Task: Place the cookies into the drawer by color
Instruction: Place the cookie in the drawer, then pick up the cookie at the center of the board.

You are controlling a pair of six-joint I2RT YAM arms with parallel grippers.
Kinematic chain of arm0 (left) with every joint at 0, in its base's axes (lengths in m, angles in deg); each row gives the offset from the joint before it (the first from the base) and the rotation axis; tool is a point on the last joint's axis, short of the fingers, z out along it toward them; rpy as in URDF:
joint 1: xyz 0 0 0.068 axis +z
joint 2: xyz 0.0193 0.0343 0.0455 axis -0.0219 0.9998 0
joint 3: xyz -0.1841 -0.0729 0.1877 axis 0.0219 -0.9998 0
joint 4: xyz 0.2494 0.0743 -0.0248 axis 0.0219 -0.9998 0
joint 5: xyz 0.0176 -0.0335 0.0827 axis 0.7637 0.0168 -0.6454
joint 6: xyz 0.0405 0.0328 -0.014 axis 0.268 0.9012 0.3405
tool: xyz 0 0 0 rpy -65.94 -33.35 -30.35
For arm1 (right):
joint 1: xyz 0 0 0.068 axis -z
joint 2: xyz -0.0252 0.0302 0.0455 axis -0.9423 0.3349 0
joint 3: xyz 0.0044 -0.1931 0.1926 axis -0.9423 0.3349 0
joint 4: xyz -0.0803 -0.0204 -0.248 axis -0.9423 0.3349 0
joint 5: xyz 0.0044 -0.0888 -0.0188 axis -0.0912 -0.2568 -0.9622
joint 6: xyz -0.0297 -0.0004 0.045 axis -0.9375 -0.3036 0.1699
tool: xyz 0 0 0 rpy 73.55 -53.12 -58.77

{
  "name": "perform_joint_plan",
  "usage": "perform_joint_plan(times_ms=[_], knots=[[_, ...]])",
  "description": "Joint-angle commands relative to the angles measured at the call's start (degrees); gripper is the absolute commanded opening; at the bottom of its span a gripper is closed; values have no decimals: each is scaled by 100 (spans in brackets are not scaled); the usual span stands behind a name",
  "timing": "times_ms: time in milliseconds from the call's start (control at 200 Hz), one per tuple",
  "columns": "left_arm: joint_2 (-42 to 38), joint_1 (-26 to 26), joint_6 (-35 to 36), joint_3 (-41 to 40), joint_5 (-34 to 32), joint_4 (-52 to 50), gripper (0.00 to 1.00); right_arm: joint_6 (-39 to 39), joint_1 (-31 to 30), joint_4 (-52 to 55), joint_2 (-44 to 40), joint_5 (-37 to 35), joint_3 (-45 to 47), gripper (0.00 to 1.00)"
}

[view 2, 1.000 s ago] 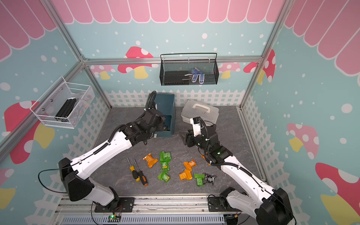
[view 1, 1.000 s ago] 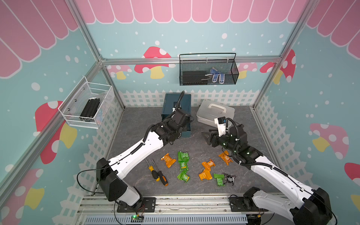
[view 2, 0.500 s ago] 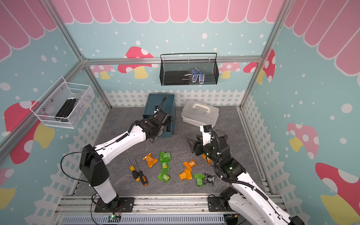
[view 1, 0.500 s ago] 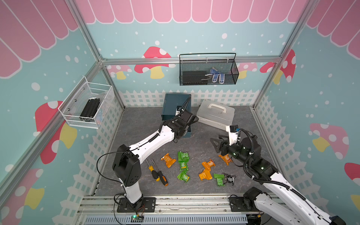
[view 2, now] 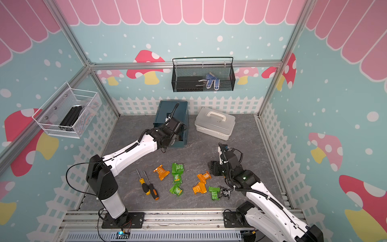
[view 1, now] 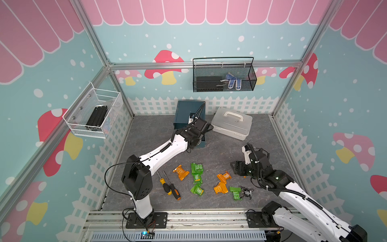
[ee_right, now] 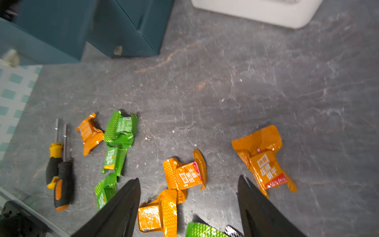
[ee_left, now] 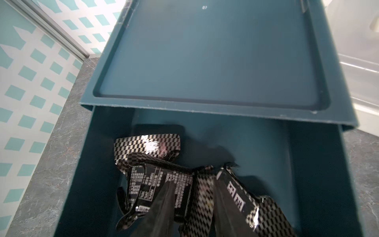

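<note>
Mid-sort, black drop-off: left tool (ee_left: pixel 193 180), jaws parted, empty, hangs with black cookies (ee_left: pixel 147 147) just under its tips inside the open drawer (ee_left: pixel 102 153); right tool (ee_right: pixel 188 179), jaws wide, empty, hovers above an orange cookie (ee_right: pixel 184 173) on the bench (ee_right: pixel 246 82), and the next move probably takes it on to the black cookie near the front edge for descent and pinch.

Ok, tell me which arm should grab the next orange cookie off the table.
Right. The right gripper hangs open just above the orange cookies, while the left gripper is away at the drawer, over the black cookies inside it.

Black-checkered cookies (ee_left: pixel 155 176), teal drawer (ee_left: pixel 205 57)
</note>
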Motion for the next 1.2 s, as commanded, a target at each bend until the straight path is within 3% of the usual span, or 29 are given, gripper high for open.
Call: perform_joint_plan(times_ms=[0,155,215,400,630,730,896,1196], knots=[[-411,27,63,-334,414,274,46,342,-31,947,118,-211,-59,78],[-1128,-101,138,-720,938,658,59,582,-190,1952,224,-489,-171,79],[-1343,-157,198,-815,1186,802,64,694,-301,2444,310,-712,-293,84],[-1784,-348,247,-1183,1525,927,66,982,-382,3290,631,-862,-480,86],[-2820,-389,356,-2307,1853,1621,66,788,-381,3364,1512,-322,-539,83],[-3113,-389,408,-2650,2286,1911,67,802,-379,3161,1677,1,-486,81],[-3391,-389,480,-3049,2417,2108,66,1027,-356,3239,1697,-393,-350,78],[-4194,-389,538,-3627,2478,2325,66,1010,-212,2664,2065,-209,66,70]])
